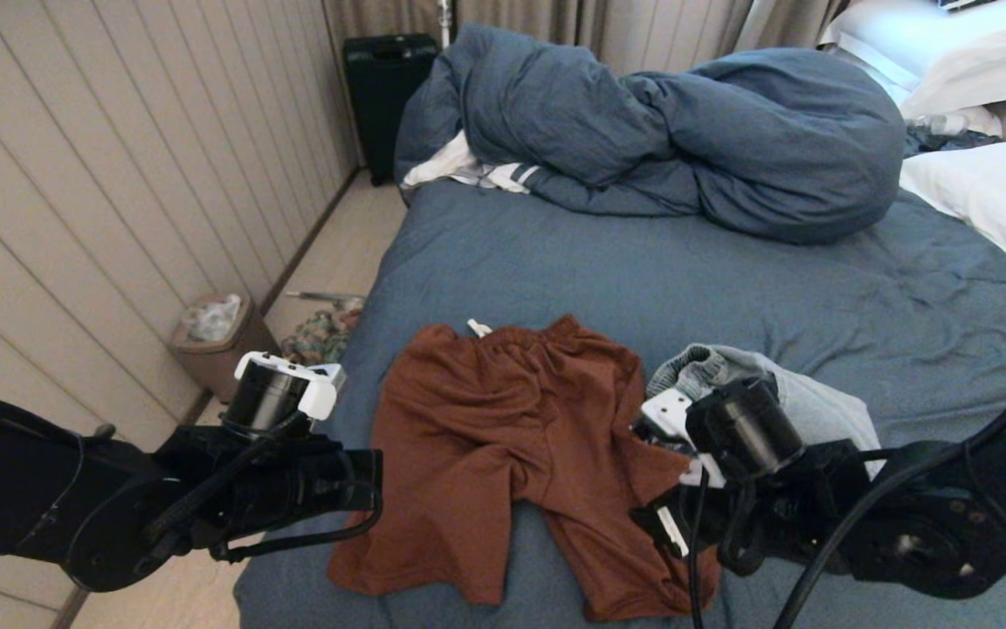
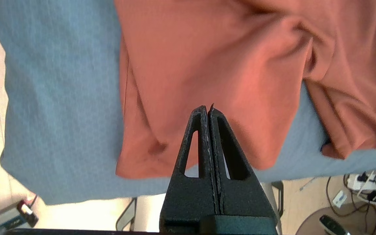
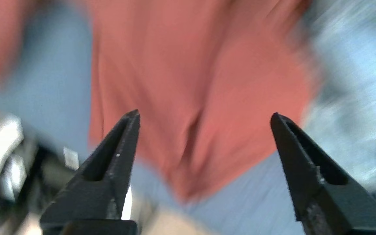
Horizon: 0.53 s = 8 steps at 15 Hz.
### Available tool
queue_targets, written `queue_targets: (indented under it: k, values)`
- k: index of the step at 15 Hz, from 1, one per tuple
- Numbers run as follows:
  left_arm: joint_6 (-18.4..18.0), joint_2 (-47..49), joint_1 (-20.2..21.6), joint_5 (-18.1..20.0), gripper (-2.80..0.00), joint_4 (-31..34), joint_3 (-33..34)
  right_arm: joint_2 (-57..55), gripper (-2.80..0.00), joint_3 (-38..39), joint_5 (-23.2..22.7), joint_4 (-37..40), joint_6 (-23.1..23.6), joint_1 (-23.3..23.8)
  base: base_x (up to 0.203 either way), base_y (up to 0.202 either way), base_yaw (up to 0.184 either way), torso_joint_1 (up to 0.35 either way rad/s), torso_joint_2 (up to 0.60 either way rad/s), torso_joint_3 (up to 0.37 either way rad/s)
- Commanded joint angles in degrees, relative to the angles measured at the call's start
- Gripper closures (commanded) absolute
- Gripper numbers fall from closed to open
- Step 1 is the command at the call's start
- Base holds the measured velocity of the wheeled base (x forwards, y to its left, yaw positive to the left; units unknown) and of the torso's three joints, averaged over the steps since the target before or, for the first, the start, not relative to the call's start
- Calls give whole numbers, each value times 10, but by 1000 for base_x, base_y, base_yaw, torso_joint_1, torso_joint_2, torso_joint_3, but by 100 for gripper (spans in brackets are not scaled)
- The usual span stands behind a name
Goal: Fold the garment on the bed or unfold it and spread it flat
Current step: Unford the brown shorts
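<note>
Only the wrist views show fingers: left gripper [image 2: 208, 109] pressed closed, empty, above the rust shorts [image 2: 214, 65]; right gripper [image 3: 204, 117] spread wide, empty, above them. Grey garment [image 1: 782, 384] lies beyond the right gripper.

This was a bedroom, in a home or perhaps a hotel: a wide bed [image 1: 643, 279] with a wrinkled blue sheet filled most of the head view, with a bunched blue duvet [image 1: 686, 131] at twelve o'clock and white pillows [image 1: 983, 188] at two o'clock. Beige curtains [image 1: 608, 26] hung behind the bed, a black suitcase [image 1: 385, 87] stood at eleven o'clock against a panelled wall [image 1: 119, 157], and a small waste bin [image 1: 215, 336] sat on the floor at nine o'clock. Rust-red shorts [image 1: 503, 454] and a grey garment [image 1: 782, 384] lay on the sheet at six and five o'clock.
</note>
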<state>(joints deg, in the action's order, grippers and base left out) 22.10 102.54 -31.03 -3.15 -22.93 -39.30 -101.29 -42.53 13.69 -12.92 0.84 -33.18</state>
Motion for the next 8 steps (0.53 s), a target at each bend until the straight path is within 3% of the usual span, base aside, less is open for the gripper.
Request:
queue_targets:
  k: [1, 6, 8]
  values:
    - [2, 2, 6, -2, 0, -2, -22, 31, 0, -66, 0, -1, -9, 28, 0, 0, 0, 0, 0, 0]
    - [-14, 24, 32, -3, 0, 8, -122, 9, 0, -172, -20, 2, -22, 75, 0, 0, 0, 0, 0, 0]
    - [-29, 57, 32, -3, 0, 10, -165, 4, 0, -195, -31, -2, -81, 88, 0, 0, 0, 0, 0, 0]
